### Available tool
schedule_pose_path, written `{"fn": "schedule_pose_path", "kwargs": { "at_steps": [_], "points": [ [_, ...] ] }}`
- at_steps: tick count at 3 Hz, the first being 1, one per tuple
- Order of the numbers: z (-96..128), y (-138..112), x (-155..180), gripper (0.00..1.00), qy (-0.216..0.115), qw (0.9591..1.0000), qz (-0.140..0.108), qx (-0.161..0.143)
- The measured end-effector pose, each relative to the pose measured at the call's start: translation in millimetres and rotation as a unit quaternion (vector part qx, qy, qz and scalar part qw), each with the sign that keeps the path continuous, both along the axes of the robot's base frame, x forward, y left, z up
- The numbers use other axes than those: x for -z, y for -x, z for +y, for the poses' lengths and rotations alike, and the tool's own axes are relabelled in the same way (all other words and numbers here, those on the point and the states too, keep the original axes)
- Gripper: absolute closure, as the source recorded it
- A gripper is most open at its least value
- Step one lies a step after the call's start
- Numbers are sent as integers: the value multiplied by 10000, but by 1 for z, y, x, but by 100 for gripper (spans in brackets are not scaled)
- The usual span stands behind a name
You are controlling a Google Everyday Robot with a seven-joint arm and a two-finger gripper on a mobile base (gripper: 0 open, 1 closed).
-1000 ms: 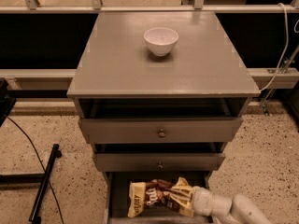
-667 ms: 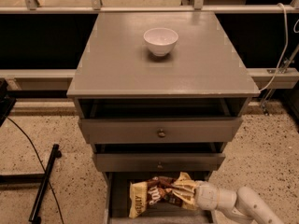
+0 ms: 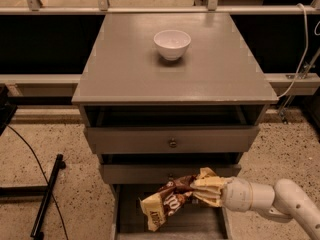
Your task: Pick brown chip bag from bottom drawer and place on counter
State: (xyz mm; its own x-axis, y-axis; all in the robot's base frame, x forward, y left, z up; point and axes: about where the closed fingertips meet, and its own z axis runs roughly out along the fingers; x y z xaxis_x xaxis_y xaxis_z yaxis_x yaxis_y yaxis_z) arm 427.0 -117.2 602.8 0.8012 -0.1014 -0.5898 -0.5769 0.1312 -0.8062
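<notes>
Grey inner boards of the deep bottom drawer (image 3: 200, 223) show at the lower edge of the frame; this lowest drawer stands pulled out toward the camera. A smooth white robot arm (image 3: 280, 201) reaches in from the lower right corner, and its cream two-finger gripper (image 3: 204, 189) sits just above the drawer opening, right of centre. The jaws are pinched on the right end of the crinkly dark-brown chip bag (image 3: 167, 206). The bag has tan-yellow edges and white lettering, and it hangs tilted, with its left end drooping lower toward the drawer floor. Whether that lower corner touches the floor of the drawer cannot be told. The bag's upper part overlaps the front of the shallow grey middle drawer (image 3: 130, 174) behind it.

Speckled beige flooring (image 3: 85, 204) spreads on both sides of the cabinet. At the lower left a thin black bar (image 3: 47, 199) and a black cable (image 3: 30, 154) lie on it.

Above the middle drawer sits the grey top drawer (image 3: 125, 140) with a small round metal knob (image 3: 172, 143), pulled out slightly. Over it lies the broad flat grey counter (image 3: 130, 69). A small white round bowl (image 3: 172, 44) stands upright on the counter's far half, near the middle. Beyond it a pale metal rail (image 3: 150, 9) crosses the top of the frame, and a white cable (image 3: 303, 44) hangs at the upper right.
</notes>
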Motion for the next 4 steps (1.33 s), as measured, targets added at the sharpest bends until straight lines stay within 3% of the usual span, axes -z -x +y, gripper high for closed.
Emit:
{"fn": "schedule_pose_path", "kwargs": {
  "at_steps": [1, 2, 3, 4],
  "points": [
    [2, 5, -73, 100, 315, 9974, -645, -79],
    [13, -1, -142, 100, 599, 9923, -1061, -242],
    [24, -16, -197, 100, 660, 9871, -1440, -228],
    [24, -16, -197, 100, 660, 9871, -1441, -229]
  ]
}}
